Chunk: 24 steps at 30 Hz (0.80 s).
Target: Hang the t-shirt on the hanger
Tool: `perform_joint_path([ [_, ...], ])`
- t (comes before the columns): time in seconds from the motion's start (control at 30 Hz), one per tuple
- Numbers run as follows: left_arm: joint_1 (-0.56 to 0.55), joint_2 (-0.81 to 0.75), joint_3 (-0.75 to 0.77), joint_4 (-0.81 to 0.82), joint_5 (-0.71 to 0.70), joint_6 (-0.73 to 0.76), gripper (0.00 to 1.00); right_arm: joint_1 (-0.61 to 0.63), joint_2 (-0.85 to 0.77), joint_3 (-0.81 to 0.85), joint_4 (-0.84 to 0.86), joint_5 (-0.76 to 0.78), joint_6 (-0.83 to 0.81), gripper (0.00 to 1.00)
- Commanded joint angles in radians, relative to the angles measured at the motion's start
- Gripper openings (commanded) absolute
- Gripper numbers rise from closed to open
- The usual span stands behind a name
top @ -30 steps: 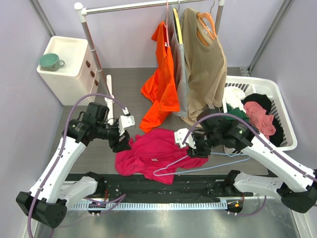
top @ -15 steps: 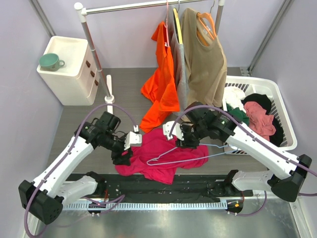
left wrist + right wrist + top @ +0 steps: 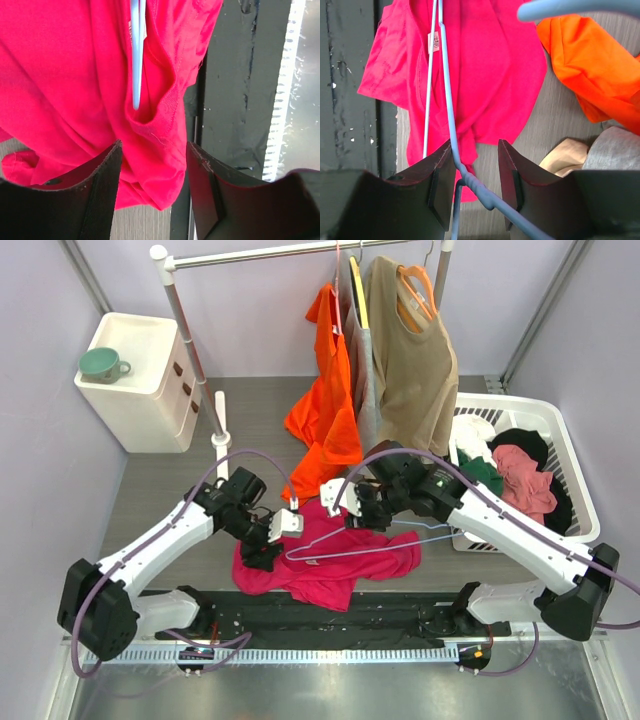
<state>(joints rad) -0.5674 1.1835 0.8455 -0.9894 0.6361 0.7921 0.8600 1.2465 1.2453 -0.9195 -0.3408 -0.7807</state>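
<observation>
The magenta t-shirt [image 3: 330, 575] lies crumpled on the table near the front edge. The light-blue wire hanger [image 3: 400, 546] lies across it, its pointed end to the left. My right gripper [image 3: 356, 518] holds the hanger at its twisted neck. In the right wrist view the neck [image 3: 470, 180] runs between the jaws of the gripper [image 3: 475, 142], against the left finger; the t-shirt [image 3: 480, 65] and its white label [image 3: 434, 42] lie below. My left gripper [image 3: 264, 554] is open at the shirt's left edge. A fold of t-shirt [image 3: 65, 75] sits between its jaws [image 3: 154, 145], below the hanger's tip [image 3: 136, 50].
A clothes rack behind holds an orange t-shirt [image 3: 325, 410] and a beige shirt [image 3: 415, 360] on an orange hanger. A white basket [image 3: 575, 455] of clothes stands at the right. A white drawer unit [image 3: 140, 390] with a green mug [image 3: 103, 363] stands at the back left.
My right gripper has carried the hanger left and away from me, over the t-shirt. My left gripper has moved right and down to the shirt's left edge.
</observation>
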Motion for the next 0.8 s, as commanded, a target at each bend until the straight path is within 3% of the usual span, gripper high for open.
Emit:
perform_joint_path([
  [0.0,-0.006,0.016,-0.023,0.08,0.02,0.01,0.54,0.002,0.013,-0.01,0.079,-0.017,-0.02,0.01],
  [0.23,-0.009,0.031,-0.062,0.124,0.016,-0.001,0.5,0.002,0.013,-0.041,0.088,-0.052,-0.015,0.01],
  [0.63,-0.017,0.015,-0.072,0.161,0.043,-0.03,0.07,0.002,0.004,-0.07,0.081,-0.075,-0.015,0.01],
  [0.77,-0.017,-0.015,-0.057,0.158,0.05,-0.042,0.0,0.002,-0.007,-0.063,0.07,-0.076,-0.009,0.01],
])
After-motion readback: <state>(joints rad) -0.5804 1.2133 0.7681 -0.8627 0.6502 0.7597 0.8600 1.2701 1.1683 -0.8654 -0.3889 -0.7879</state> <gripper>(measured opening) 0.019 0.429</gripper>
